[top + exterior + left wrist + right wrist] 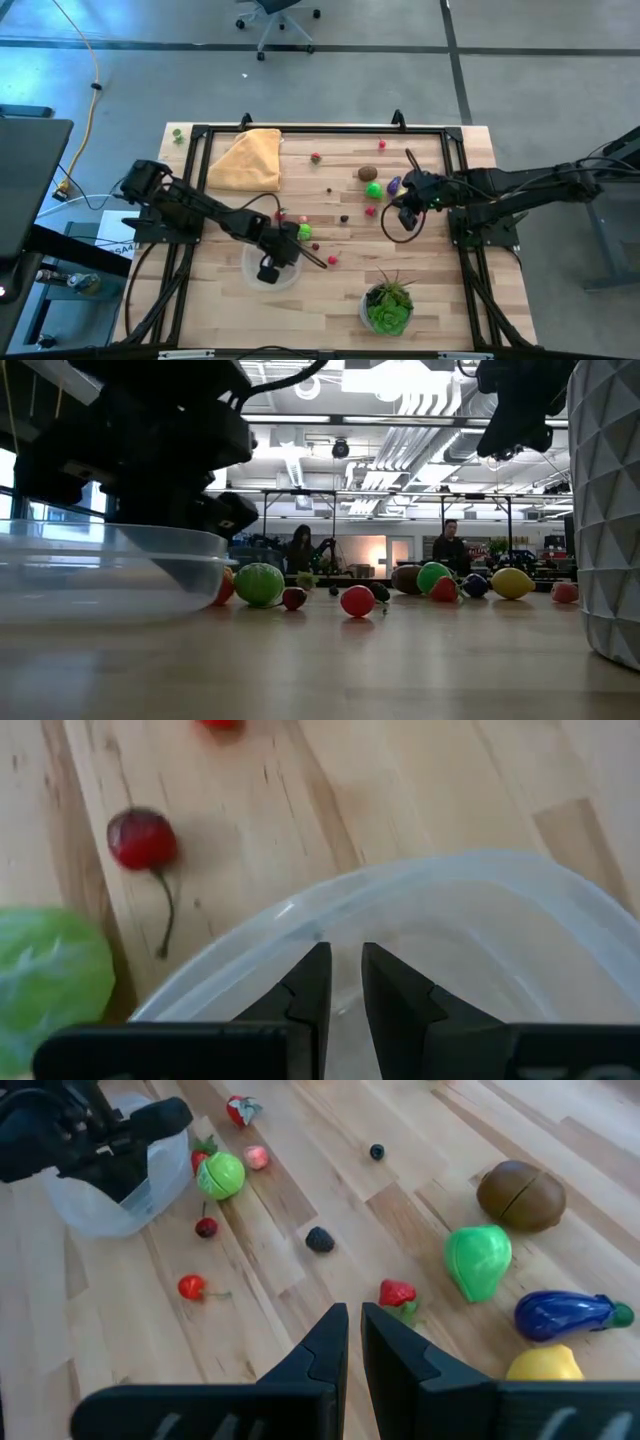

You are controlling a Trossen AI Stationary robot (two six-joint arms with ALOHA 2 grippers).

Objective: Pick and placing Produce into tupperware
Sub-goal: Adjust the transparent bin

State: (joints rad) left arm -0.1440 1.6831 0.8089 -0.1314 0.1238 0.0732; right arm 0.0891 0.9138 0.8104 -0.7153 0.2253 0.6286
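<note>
The left gripper (270, 268) hangs over the tupperware (285, 281), a clear round container near the front of the table (440, 300), and its 2 dark fingers (312, 982) stand nearly together with only a narrow slit between them, holding nothing; their tips point down inside the container's rim, and whether they touch the plastic cannot be told. Just outside that rim lie a red cherry (143, 838) with a thin stem and a pale green leafy piece (45, 975). The right gripper (354, 1320) hovers above bare wood near the middle of the table, its jaws likewise pressed almost shut and empty (a thin gap is all that shows). Around it the produce lies scattered: a small strawberry (397, 1293), a bright green pear-like piece (478, 1260), a brown cut fruit (521, 1195), a purple eggplant (565, 1313), a yellow piece (545, 1365), a dark berry (319, 1239) and another cherry (192, 1287). A yellow cloth (248, 160) lies at the table's back left, and a potted plant (388, 306) stands at the front right.
</note>
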